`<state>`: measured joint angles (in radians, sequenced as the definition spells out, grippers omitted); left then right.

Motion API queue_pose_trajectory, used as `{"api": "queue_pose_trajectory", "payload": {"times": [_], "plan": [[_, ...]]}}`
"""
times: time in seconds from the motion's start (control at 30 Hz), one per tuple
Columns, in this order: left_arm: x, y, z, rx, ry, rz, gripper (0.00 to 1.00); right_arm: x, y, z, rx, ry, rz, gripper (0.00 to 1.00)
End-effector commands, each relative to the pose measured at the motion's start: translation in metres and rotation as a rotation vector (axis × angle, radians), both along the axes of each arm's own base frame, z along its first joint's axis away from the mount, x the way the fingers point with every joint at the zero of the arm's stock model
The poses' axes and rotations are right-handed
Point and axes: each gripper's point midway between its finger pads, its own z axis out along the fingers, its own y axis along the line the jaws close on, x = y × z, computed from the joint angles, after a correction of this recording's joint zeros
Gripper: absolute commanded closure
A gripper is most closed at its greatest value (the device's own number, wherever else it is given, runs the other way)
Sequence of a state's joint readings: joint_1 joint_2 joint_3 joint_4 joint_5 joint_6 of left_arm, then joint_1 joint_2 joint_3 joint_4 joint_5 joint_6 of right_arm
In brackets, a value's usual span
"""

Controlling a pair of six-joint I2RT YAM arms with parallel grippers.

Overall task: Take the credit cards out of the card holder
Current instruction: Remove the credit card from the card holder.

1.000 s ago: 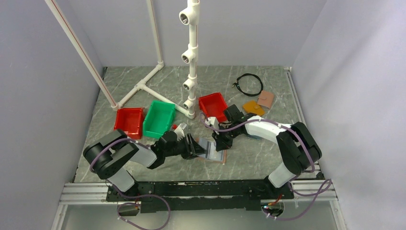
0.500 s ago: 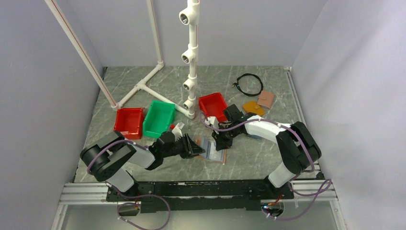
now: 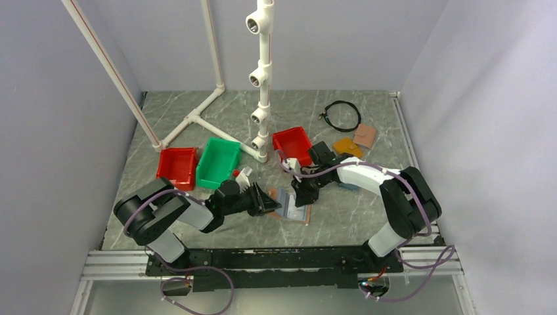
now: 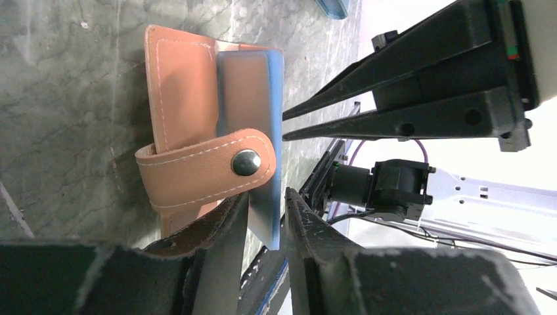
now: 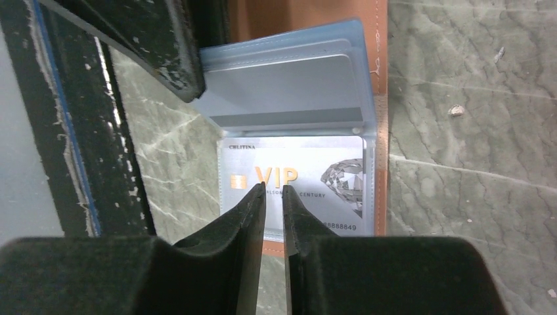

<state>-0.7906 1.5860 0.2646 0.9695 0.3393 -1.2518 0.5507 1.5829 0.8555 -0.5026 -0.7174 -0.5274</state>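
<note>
Plainly, the card holder (image 3: 293, 209) lay open on the worktop (image 5: 473, 131) between the two pincers, its leather back down and its snap tab (image 4: 197, 174) curled over beside the left one. The left pincer (image 4: 266, 223) had its fingers partly open around the edge of the light blue inner leaf (image 4: 253, 85), not yet pinching it but keeping the holder spread. Straight ahead of the right pincer (image 5: 274, 197), just under its tips, sat the grey-white card (image 5: 315, 180) marked VIP, tucked in a clear sleeve. Those fingers stood almost together with only a slit between them. I could not tell whether they already gripped the card's near edge or merely hovered over it.

To my eye the step in hand was drawing this card out. Doing it well would mean catching only the card's edge, not the sleeve with it, and pulling flat along the pocket toward the right pincer's own wrist. The left pincer ought to hold firm, or the whole holder would likely slide along. A tilted pull might jam the card in its sleeve.
</note>
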Motion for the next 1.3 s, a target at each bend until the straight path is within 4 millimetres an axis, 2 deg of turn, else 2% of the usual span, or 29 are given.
{"api": "queue_pose_trajectory", "payload": {"times": [0.0, 0.2, 0.43, 0.53, 0.6, 0.7, 0.87, 1.0, 1.27], "plan": [[0.007, -0.007, 0.007, 0.003, -0.03, -0.013, 0.68, 0.003, 0.013, 0.033, 0.123, 0.002, 0.011, 0.8], [0.006, -0.006, 0.001, 0.105, -0.027, -0.035, 0.64, 0.008, 0.011, 0.029, 0.102, -0.001, -0.014, 0.75], [0.007, -0.011, 0.014, 0.131, -0.087, -0.064, 0.58, 0.01, 0.014, 0.042, 0.159, 0.015, -0.035, 0.72], [0.005, -0.016, 0.018, 0.119, -0.107, -0.087, 0.55, 0.016, 0.015, 0.05, 0.186, 0.036, -0.1, 0.7], [0.005, -0.018, 0.019, 0.121, -0.109, -0.094, 0.54, 0.027, 0.012, 0.05, 0.169, 0.058, -0.189, 0.66], [0.004, -0.022, 0.018, 0.114, -0.112, -0.104, 0.54, 0.041, 0.007, 0.049, 0.161, 0.175, -0.33, 0.63], [0.003, -0.03, 0.019, 0.099, -0.114, -0.126, 0.54, 0.034, 0.011, 0.046, 0.211, 0.373, -0.373, 0.58], [0.003, -0.035, 0.02, 0.099, -0.118, -0.137, 0.53, 0.031, 0.017, 0.044, 0.235, 0.447, -0.374, 0.48], [0.003, -0.035, 0.018, 0.109, -0.112, -0.145, 0.52, 0.03, 0.019, 0.035, 0.218, 0.509, -0.385, 0.46]]}}
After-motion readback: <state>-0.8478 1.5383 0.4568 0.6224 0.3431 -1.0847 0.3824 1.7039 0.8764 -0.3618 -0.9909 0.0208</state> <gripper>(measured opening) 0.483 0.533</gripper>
